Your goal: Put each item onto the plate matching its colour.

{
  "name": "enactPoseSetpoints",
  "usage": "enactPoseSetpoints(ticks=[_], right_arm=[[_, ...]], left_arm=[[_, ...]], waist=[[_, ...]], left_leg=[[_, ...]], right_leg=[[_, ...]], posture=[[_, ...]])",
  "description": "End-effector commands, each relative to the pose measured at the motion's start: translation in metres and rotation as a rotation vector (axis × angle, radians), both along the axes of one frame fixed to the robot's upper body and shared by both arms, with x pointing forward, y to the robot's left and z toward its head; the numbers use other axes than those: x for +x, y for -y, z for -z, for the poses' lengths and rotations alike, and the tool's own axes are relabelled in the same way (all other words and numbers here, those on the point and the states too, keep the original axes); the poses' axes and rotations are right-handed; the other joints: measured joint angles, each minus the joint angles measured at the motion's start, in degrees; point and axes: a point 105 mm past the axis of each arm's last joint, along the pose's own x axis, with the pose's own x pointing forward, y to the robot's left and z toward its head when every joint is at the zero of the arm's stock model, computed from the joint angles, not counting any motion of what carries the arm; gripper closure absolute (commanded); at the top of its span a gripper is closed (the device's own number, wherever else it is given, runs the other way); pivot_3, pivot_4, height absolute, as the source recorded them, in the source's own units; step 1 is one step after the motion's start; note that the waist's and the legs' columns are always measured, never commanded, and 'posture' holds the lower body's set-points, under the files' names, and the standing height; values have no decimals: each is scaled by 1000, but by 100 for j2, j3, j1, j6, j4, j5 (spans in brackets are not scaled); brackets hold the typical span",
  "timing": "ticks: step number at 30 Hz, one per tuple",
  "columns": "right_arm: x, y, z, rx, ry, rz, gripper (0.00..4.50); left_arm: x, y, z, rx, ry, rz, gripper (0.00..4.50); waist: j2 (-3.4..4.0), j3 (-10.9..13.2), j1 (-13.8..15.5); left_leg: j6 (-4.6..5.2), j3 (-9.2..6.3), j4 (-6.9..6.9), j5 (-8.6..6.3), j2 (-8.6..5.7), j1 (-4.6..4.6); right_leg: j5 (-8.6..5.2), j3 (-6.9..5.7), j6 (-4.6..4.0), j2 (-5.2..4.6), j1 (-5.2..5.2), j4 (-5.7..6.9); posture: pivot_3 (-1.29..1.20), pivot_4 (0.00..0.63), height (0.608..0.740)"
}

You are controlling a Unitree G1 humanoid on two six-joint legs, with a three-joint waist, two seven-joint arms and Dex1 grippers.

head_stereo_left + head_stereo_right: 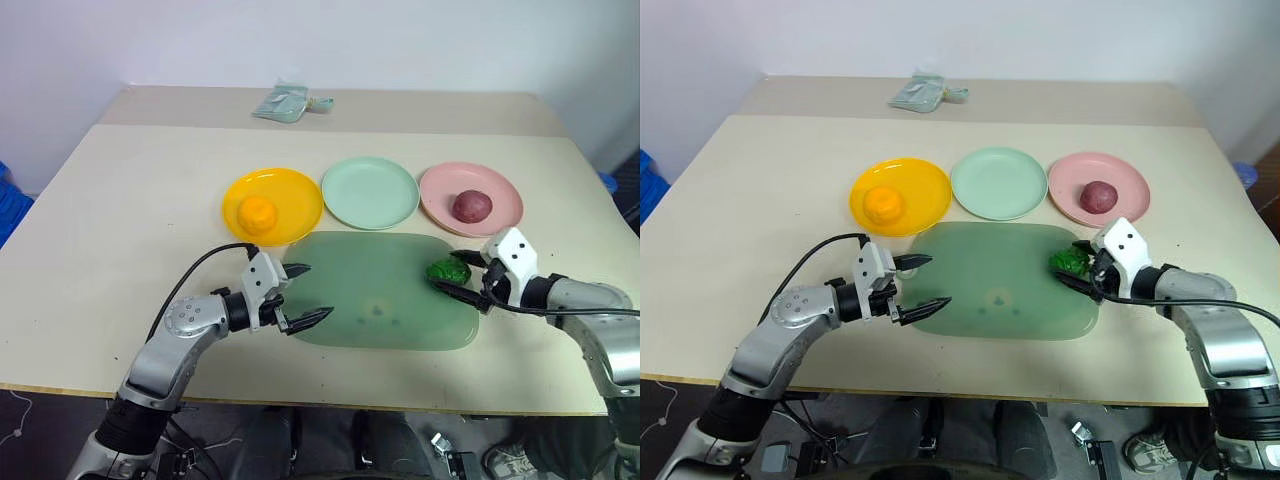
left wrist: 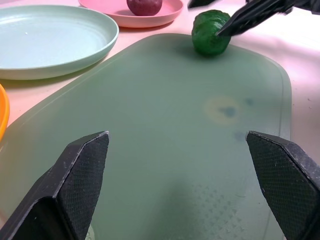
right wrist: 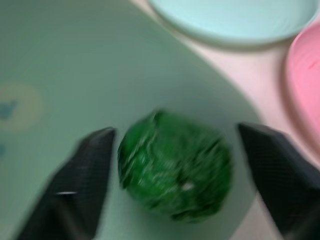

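The bumpy green ball lies at the right end of the green mat. My right gripper is open, one finger on each side of the ball with narrow gaps. The round orange fruit sits on the yellow-orange plate. On the pink plate rests the dark purplish-red lump. Between them the mint green plate holds nothing. My left gripper hangs open over the mat's left end with nothing between its fingers.
A small pale green bag lies at the back of the table. The three plates stand in a row just behind the mat. The table's front edge runs close beneath both arms.
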Motion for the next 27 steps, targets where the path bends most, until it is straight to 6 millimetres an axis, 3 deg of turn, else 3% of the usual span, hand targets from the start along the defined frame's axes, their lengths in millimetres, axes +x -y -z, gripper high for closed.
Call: enactPoseSetpoints(ticks=[1, 6, 10, 14, 17, 22, 25, 27], right_arm=[[2, 5, -6, -22, 44, -9, 2381], [18, -8, -28, 15, 182, -36, 2396], [55, -33, -50, 73, 325, 30, 2396], [102, -72, -51, 98, 342, 102, 2396], [118, -94, -47, 104, 317, 96, 2396], [126, -105, -51, 143, 326, 78, 58], [118, -100, -65, 170, 394, 55, 58], [108, -87, -70, 188, 414, 40, 58]], left_arm=[[-3, 0, -13, -9, 48, 3, 0], [1, -9, -14, -18, 65, -61, 0], [21, -32, -17, -6, 95, -201, 0], [34, -52, -25, -21, 128, -313, 0], [31, -55, -30, -38, 139, -334, 0], [22, -57, -33, -53, 142, -369, 0], [17, -59, -35, -66, 139, -396, 0], [15, -65, -35, -65, 138, -424, 0]], waist=[[0, 0, 0], [1, 1, -20], [5, 1, -89], [4, 2, -145], [4, 2, -123], [4, 2, -109], [4, 2, -143], [4, 2, -135]], left_leg=[[0, 0, 0, 0, 0, 0], [0, 0, 0, 0, 0, 1], [-23, 0, -6, 13, 4, 2], [-49, 1, -6, 28, 0, -1], [-51, 0, -9, 29, -1, -13], [-45, -1, -7, 26, -10, -26], [-46, -2, -6, 26, -10, -25], [-46, -2, -8, 26, -8, -25]], right_leg=[[0, 0, 0, 0, 0, 0], [0, 0, 0, 0, 0, 0], [0, 1, 0, 7, -8, 7], [0, 0, 0, 8, -12, 9], [0, 0, 0, 8, -27, 14], [1, 0, 1, -2, -33, 7], [1, 1, 1, -2, -33, 9], [1, 1, 1, 0, -35, 10]], posture=[[0, 150, 740], [0, 150, 740], [0, 150, 740], [0, 150, 740], [0, 150, 740], [0, 150, 740], [0, 150, 740], [0, 150, 740]])
